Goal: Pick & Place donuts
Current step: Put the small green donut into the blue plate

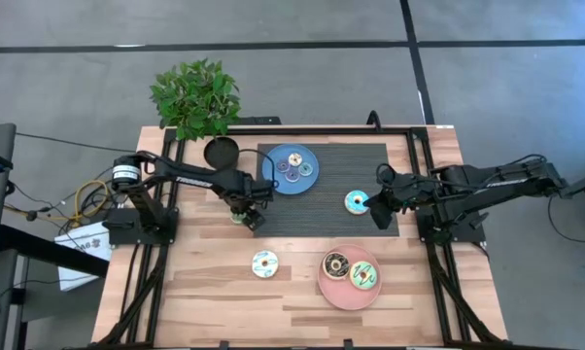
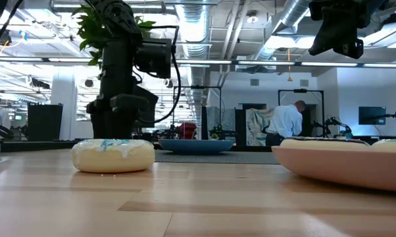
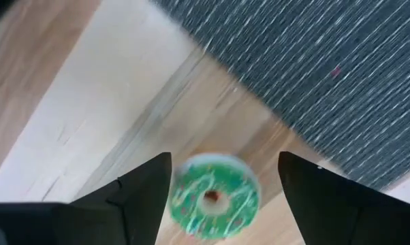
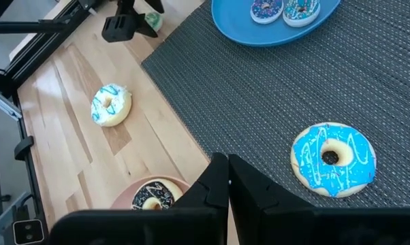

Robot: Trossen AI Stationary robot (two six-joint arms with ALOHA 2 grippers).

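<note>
Green donut (image 3: 215, 196) between open left gripper (image 3: 222, 184), beside mat edge (image 3: 273, 109).

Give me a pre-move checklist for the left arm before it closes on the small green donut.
1. Left gripper open: ok.
2. Green donut between its fingers: ok.
3. Donut lies flat on bare wood, off the mat: ok.
4. Gripper low enough to grip: cannot tell.
5. Right gripper shut, apart, near the blue donut: ok.
6. Blue plate has room: ok.
</note>
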